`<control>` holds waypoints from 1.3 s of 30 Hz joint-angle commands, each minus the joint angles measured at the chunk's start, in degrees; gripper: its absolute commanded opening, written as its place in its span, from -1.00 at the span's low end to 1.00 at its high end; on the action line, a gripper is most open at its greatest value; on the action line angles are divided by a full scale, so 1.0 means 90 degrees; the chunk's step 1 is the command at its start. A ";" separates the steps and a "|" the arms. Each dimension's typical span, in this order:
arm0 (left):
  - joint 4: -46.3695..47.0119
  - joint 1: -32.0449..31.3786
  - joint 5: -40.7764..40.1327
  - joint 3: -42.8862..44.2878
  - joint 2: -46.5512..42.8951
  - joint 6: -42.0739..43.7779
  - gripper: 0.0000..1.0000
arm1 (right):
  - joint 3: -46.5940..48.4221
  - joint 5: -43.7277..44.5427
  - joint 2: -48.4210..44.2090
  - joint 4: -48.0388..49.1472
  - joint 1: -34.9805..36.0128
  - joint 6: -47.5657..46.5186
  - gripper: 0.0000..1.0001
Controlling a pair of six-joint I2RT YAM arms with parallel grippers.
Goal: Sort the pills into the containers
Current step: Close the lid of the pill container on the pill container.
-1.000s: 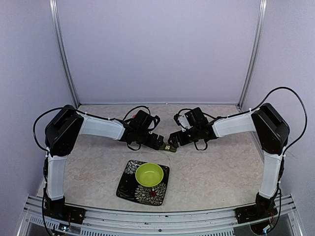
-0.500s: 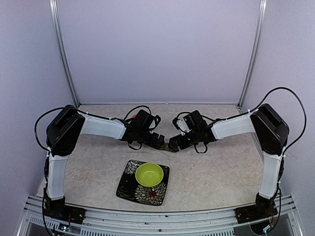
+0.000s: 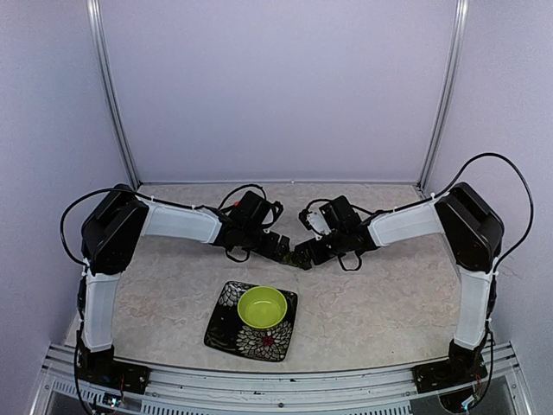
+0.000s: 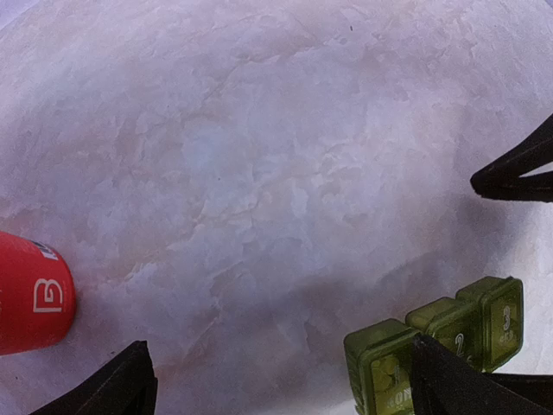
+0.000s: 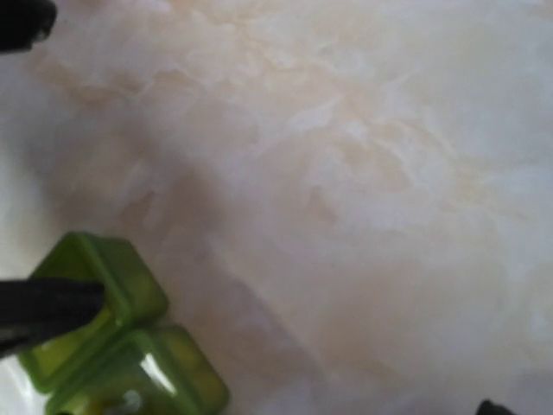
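While a glossy lime bowl (image 3: 262,307) sits on a square black floral plate (image 3: 226,324) nearest the bases, the translucent green pillbox (image 4: 436,341), three square lidded cells, lies farther out on the marbled table (image 3: 389,294). Around it the left gripper (image 4: 278,363) is spread wide, the pillbox just inside one finger. The right gripper (image 5: 294,354) is spread too, one finger across the end cell. A smooth red cylinder (image 4: 30,303) lies near the left gripper's other finger.

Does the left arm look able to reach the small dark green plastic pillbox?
Probably yes: the pillbox lies right by the open left jaws, though the right jaws crowd it.
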 commanded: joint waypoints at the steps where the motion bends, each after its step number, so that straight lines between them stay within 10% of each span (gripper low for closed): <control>1: -0.0333 -0.0029 0.0028 0.0198 0.0237 0.0019 0.98 | -0.0033 0.0097 0.0381 -0.0546 0.0080 -0.0158 1.00; 39: -0.0406 0.0081 -0.0318 0.0118 -0.0836 -0.0315 0.98 | -0.0742 0.0182 -0.0613 -0.0668 -0.0232 -0.0711 1.00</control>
